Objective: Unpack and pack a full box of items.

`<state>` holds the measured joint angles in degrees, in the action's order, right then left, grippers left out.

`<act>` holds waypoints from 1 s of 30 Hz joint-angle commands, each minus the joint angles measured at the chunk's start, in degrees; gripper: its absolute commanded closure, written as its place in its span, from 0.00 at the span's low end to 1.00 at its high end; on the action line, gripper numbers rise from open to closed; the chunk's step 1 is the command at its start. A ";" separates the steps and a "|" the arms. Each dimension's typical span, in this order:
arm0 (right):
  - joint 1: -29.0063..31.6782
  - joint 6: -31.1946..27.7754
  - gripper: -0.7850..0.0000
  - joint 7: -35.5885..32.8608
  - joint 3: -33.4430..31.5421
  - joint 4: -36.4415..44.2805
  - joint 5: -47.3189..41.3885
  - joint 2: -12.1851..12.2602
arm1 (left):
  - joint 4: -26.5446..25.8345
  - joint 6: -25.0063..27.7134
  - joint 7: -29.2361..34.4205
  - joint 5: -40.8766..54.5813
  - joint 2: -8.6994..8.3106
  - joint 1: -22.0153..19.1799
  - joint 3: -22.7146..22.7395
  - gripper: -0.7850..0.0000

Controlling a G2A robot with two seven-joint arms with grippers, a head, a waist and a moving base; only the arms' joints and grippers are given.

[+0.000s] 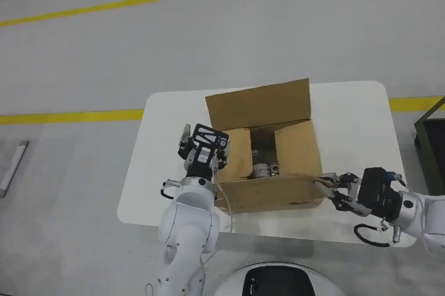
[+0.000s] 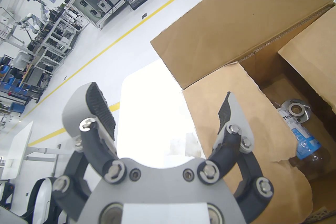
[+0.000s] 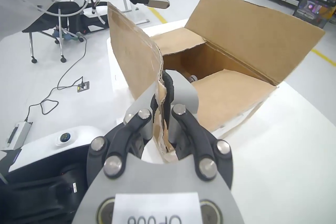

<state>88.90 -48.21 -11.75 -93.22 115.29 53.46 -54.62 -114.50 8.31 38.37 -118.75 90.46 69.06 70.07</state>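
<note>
A brown cardboard box (image 1: 270, 107) stands open on the white table (image 1: 355, 111); its far flap is upright and its two side flaps lean inward. My right gripper (image 3: 161, 86) is shut on the torn end of the box's near flap (image 3: 131, 51), at the box's front right corner (image 1: 327, 183). At the box's left side, above the left side flap (image 2: 225, 104), my left gripper (image 2: 164, 109) hangs open with nothing between its fingers. Inside the box lie a metal flange (image 2: 296, 110) and a clear bottle with a blue label (image 2: 304, 139).
Bare white table (image 2: 152, 109) lies left of the box and to its right (image 3: 275, 143). A dark green frame (image 1: 437, 140) stands off the table's right edge. Yellow floor lines (image 1: 59, 117) run behind the table.
</note>
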 commanded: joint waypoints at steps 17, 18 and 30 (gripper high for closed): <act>6.29 -0.12 1.00 11.65 -1.72 2.10 10.41 -0.32 | -1.68 2.16 -1.02 5.19 -0.05 2.34 -0.70 0.00; 6.36 -0.05 1.00 11.77 -1.71 2.18 10.41 -0.33 | -2.15 2.99 -0.59 5.82 -0.10 2.44 -0.52 0.00; 7.63 -0.99 1.00 13.28 -1.99 3.46 12.38 -0.30 | -7.45 18.75 2.69 7.29 -1.37 4.86 -0.97 0.00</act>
<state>96.35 -48.95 1.30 -95.02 118.69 65.55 -54.94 -121.48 25.19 40.60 -111.65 89.23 73.69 69.24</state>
